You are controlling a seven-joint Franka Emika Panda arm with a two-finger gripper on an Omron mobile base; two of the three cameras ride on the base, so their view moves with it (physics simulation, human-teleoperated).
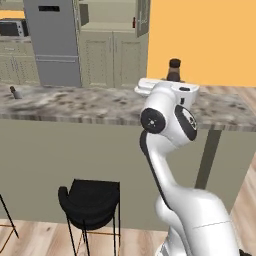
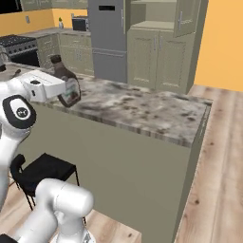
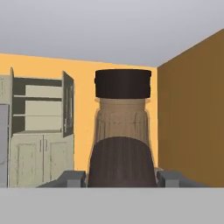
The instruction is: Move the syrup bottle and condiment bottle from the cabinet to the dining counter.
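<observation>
claw (image 3: 120,178): clamps syrup bottle (image 3: 122,131) | bottle upright between fingers

The syrup bottle (image 2: 68,85) sits in the gripper (image 3: 120,178) over the counter (image 2: 142,111) — stool (image 1: 92,200) near, cabinet (image 1: 112,45) far behind, holding the condiment bottle (image 1: 133,22).

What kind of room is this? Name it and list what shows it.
A home kitchen, rendered rather than real. The signs: a grey fridge, a stove along the far wall, and a stone-topped counter with a black stool at it.
</observation>
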